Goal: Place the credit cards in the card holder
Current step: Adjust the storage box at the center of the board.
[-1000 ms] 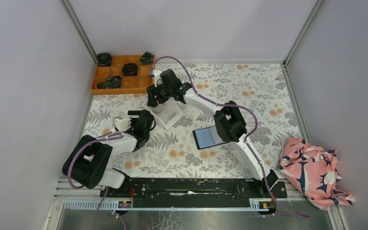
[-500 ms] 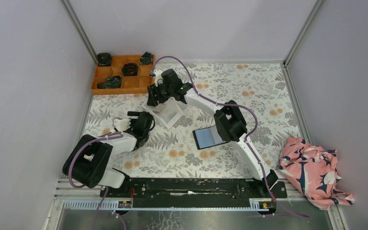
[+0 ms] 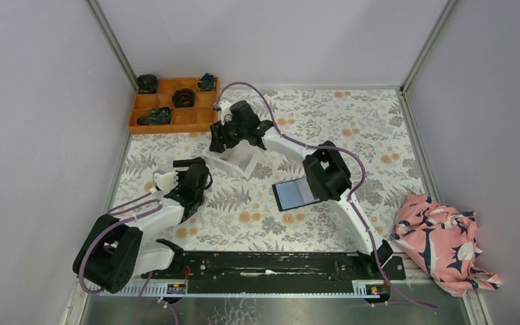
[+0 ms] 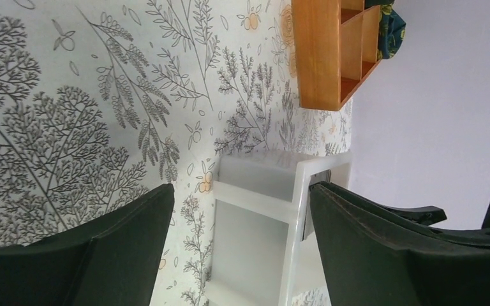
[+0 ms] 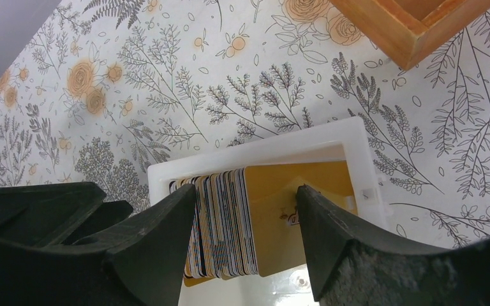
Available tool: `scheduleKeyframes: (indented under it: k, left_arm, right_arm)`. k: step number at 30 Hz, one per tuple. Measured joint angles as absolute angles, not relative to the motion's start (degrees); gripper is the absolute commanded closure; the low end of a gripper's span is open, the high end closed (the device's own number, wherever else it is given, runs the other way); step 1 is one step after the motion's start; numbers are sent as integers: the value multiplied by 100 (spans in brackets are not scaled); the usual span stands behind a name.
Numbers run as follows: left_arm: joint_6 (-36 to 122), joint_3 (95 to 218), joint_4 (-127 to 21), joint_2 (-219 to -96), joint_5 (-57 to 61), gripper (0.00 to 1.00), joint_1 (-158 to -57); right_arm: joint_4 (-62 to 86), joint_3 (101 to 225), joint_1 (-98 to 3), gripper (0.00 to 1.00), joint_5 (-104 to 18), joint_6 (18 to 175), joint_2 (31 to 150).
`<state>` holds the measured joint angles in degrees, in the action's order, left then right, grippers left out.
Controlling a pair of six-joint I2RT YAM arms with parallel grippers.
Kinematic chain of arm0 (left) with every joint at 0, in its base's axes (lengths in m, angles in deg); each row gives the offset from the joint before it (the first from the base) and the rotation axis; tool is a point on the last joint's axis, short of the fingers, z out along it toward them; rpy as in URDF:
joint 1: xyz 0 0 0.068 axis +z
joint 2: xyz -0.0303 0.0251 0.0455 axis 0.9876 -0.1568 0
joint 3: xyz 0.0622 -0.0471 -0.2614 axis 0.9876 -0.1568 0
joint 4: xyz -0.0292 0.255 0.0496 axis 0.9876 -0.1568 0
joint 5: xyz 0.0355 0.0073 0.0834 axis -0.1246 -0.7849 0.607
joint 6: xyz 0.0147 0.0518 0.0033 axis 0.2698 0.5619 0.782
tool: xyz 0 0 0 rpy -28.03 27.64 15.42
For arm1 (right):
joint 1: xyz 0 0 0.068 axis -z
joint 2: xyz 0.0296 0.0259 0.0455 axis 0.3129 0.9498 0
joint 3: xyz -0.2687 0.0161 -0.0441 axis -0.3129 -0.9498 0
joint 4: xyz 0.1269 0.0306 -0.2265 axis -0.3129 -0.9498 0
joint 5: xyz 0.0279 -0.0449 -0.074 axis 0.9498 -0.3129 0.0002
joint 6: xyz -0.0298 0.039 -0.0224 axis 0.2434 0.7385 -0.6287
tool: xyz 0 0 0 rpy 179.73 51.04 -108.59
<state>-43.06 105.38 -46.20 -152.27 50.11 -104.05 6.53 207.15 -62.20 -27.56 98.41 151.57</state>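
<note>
White tray [image 5: 255, 150]: right hand [image 5: 245, 194] has dropped, spread, straddling the credit cards [image 5: 230, 223]; grab likely next. Left hand [image 4: 239, 210], spread, has backed off.

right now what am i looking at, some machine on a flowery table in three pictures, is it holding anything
Two robot arms stand bolted to a table. One picture looks down from above; the other two come from a camera on each wrist, so the dark shapes there are that arm's own claw. On the table lie a white tray of credit cards, an open black card holder, an orange compartmented box and a pink patterned cloth. The right claw stands open over the tray, its fingers either side of some cards. The left claw is open and empty, facing the tray. Nothing is held.
</note>
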Motion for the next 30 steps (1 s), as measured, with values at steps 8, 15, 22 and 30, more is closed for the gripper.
scheduleKeyframes:
  k: [8, 15, 22, 30]
  left_arm:
    - [-4371, 10250, -4609, -15195, 4655, 38, -10405]
    - [-4430, 10147, -4456, -15566, 4340, 46, -10400]
    - [-4419, 10462, -4017, -16169, 3995, 44, -10309]
    - [-4253, 11026, -3805, -16834, 3520, 43, -10057]
  right_arm:
    - [707, 20521, -6215, 34, -2780, 9808, 15033]
    - [683, 20514, -6215, 38, -2778, 9741, 15020]
    - [640, 20499, -6207, 43, -2776, 9682, 14987]
    - [664, 20495, -6113, 53, -2885, 9592, 14961]
